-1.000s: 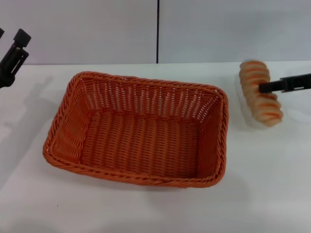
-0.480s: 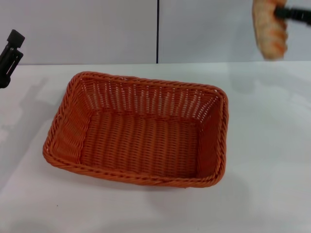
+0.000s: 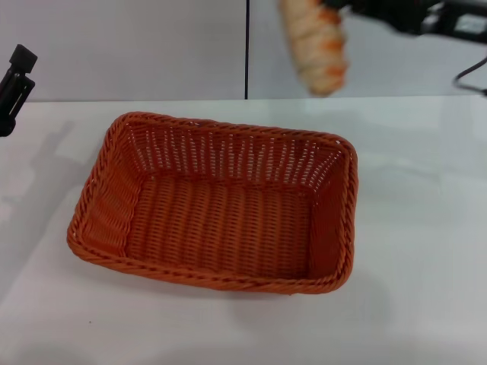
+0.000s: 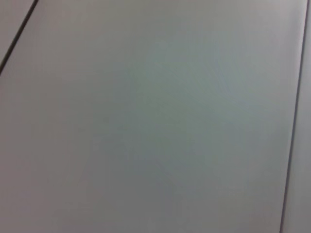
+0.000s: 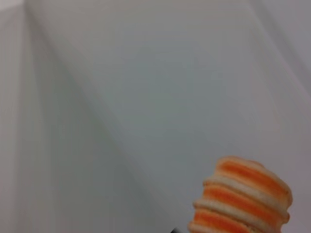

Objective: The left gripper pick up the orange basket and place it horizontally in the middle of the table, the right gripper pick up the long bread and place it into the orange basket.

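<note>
The orange basket lies lengthwise across the middle of the white table, with nothing in it. High above its far right corner the long bread hangs, striped side showing, end pointing down. My right gripper is shut on the loaf's upper part at the top edge of the head view. The right wrist view shows the loaf's striped end against the grey wall. My left gripper is raised at the far left, well clear of the basket.
A grey wall with a dark vertical seam stands behind the table. Bare white tabletop lies to the right of the basket and in front of it. The left wrist view holds only the wall.
The right gripper has lifted the long bread off the table at the right and carried it up and leftward, to above the basket's far right corner. The left arm drew slightly left, then held.
</note>
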